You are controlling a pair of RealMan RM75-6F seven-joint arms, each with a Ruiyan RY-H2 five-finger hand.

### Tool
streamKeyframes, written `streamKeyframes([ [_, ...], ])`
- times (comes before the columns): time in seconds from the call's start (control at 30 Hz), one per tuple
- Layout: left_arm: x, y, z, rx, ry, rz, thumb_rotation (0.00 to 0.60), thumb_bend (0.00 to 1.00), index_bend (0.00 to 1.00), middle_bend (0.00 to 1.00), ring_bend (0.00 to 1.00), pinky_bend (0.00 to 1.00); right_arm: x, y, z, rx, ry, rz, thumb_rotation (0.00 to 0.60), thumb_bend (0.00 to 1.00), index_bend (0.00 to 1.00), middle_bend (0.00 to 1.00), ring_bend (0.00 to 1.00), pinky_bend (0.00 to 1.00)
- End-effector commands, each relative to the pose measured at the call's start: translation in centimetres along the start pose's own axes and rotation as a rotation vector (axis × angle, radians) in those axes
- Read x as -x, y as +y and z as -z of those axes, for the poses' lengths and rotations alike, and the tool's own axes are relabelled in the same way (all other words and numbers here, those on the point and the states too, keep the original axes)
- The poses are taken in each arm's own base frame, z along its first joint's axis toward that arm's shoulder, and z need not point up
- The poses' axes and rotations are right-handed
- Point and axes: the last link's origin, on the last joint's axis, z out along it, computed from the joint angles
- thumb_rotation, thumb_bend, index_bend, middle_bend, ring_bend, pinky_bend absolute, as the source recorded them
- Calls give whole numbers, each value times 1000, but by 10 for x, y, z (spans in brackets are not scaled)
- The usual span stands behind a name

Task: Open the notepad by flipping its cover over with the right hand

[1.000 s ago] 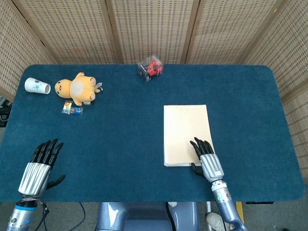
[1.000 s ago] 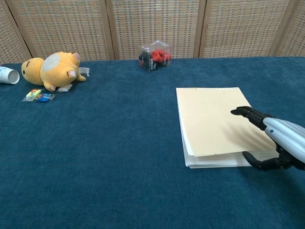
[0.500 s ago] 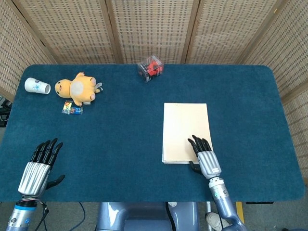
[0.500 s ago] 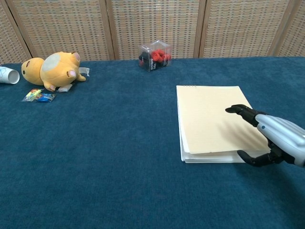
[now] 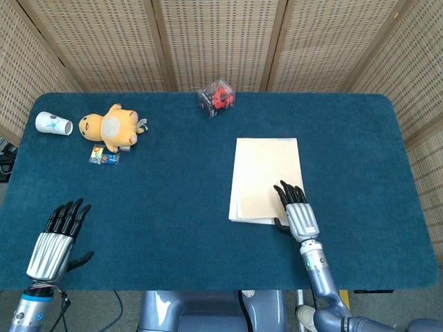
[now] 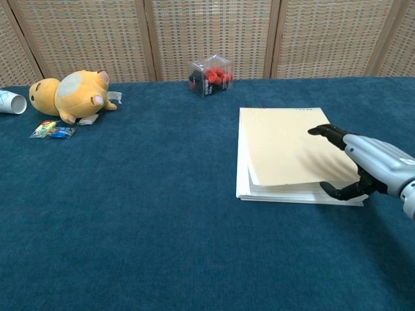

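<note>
Notepad flat on blue table, right of centre, cream cover up, near page edges slightly fanned. Right hand at near right corner: fingers spread and extended over cover, thumb curled against near edge of page stack; possibly tucked under cover, hard to tell from chest view. Left hand near left table edge, palm down, fingers apart, holding nothing. Farther back on left: small colourful packet, then yellow plush toy on its side, white paper cup lying beside it. Far centre: clear box with red pieces.
</note>
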Motion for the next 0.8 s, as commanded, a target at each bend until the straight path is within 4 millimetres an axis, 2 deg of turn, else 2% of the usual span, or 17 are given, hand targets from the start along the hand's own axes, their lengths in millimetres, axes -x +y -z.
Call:
streamKeyframes([
  [0.03,1,0,0,0,-3,0,600,0,0,0,0,74,-4,-1,-4,1,20,3,600,602,89,0,0,0],
  [0.2,1,0,0,3,-6,0,600,0,0,0,0,74,-6,2,-9,19,34,3,600,639,89,0,0,0],
  [0.37,2,1,0,5,-9,-1,600,0,0,0,0,74,-5,6,-13,34,30,17,600,593,89,0,0,0],
  [0.43,2,2,0,6,-9,-1,600,0,0,0,0,74,-6,7,-15,43,34,14,600,624,89,0,0,0],
  [0.5,2,2,0,8,-10,-1,600,0,0,0,0,74,-7,8,-17,48,40,13,600,698,89,0,0,0],
  [0.57,3,3,0,10,-12,-2,600,1,0,0,0,74,-9,9,-20,53,45,29,600,720,90,0,0,0],
  [0.8,4,3,-1,12,-15,-1,600,1,0,0,0,74,-15,10,-28,61,67,20,600,661,96,0,0,0],
])
